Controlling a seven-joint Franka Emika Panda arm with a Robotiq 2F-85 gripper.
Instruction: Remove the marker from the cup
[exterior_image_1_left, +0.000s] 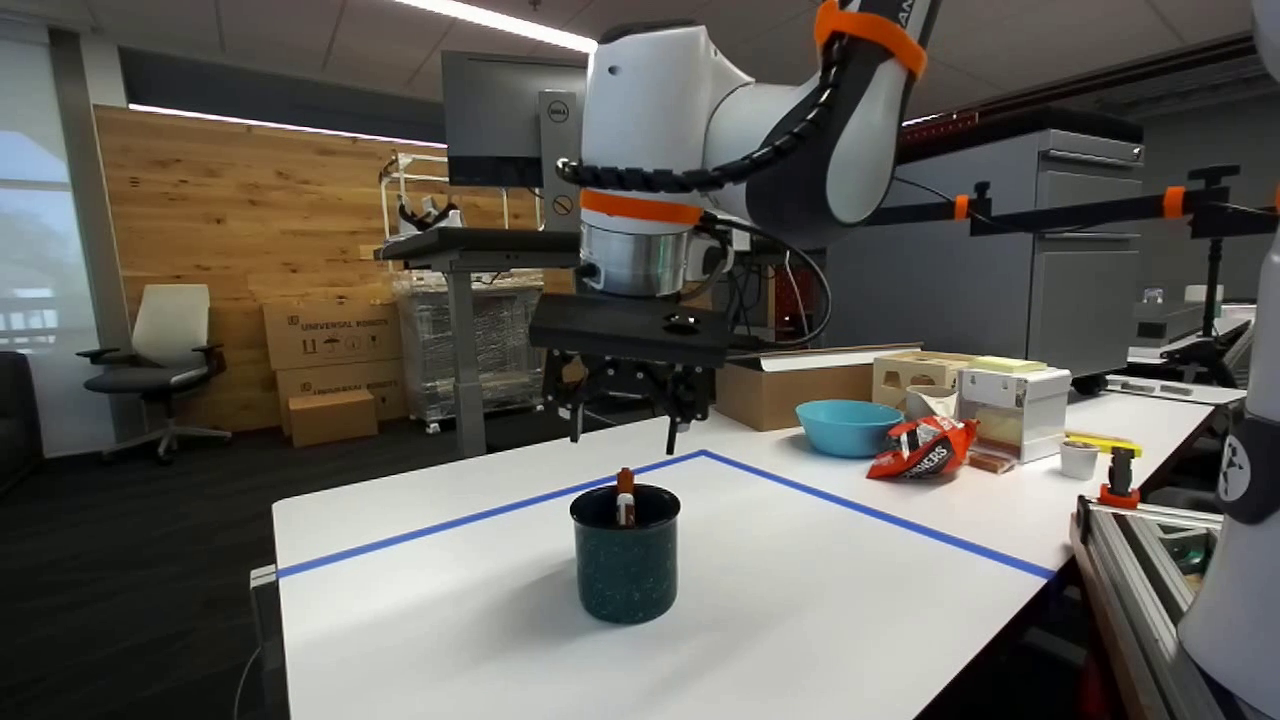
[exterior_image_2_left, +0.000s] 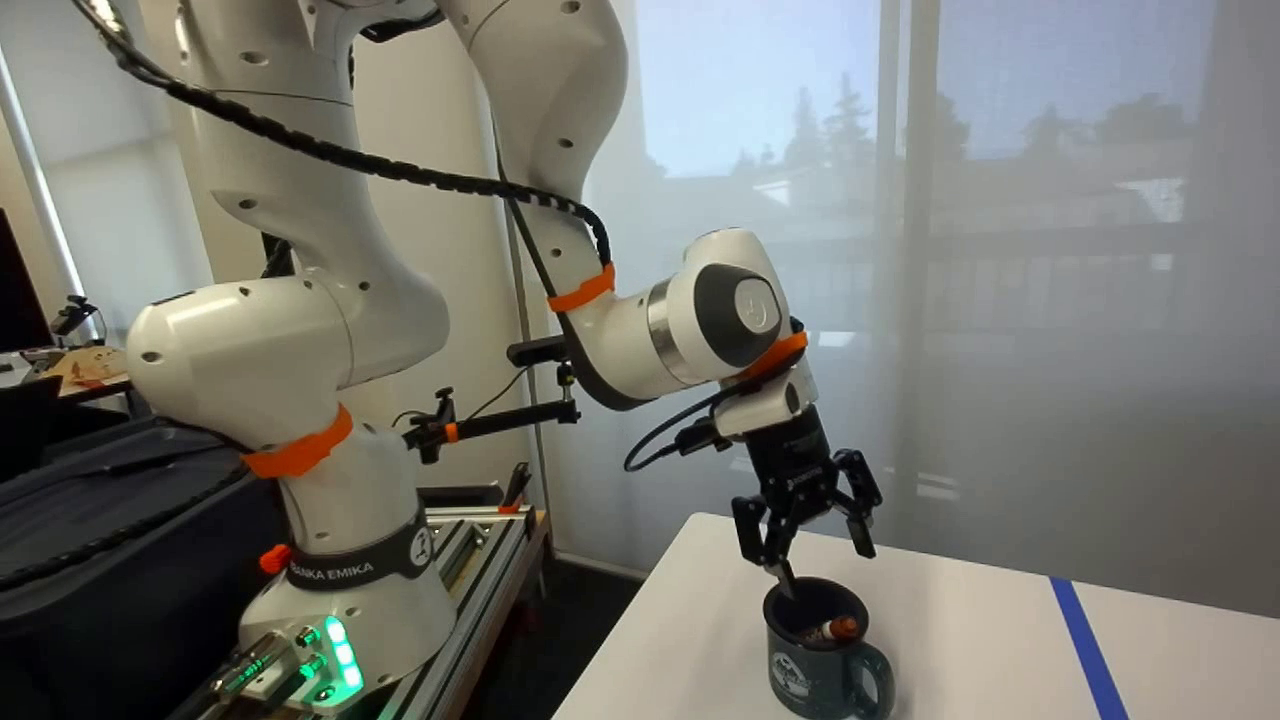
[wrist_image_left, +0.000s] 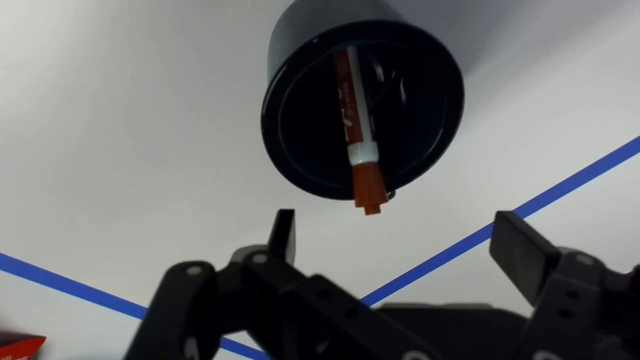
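Observation:
The dark teal cup (exterior_image_1_left: 626, 575) stands upright on the white table. It shows in an exterior view with a handle and pale logo (exterior_image_2_left: 825, 685), and in the wrist view from above (wrist_image_left: 310, 30). The marker (exterior_image_1_left: 626, 497) leans inside it, white and brown-red with an orange-red cap above the rim. The cap shows in an exterior view (exterior_image_2_left: 840, 629); the whole marker shows in the wrist view (wrist_image_left: 359, 120). My gripper (exterior_image_1_left: 623, 446) is open and empty above the cup, fingers pointing down. In the wrist view its fingertips (wrist_image_left: 395, 215) are wide apart, with the cap between and beyond them.
Blue tape (exterior_image_1_left: 870, 510) marks lines on the table (exterior_image_1_left: 430, 620). A light blue bowl (exterior_image_1_left: 848, 428), a red snack bag (exterior_image_1_left: 922, 447), a cardboard box (exterior_image_1_left: 800, 390), a white box (exterior_image_1_left: 1012, 410) and a small white cup (exterior_image_1_left: 1079, 459) stand towards the back.

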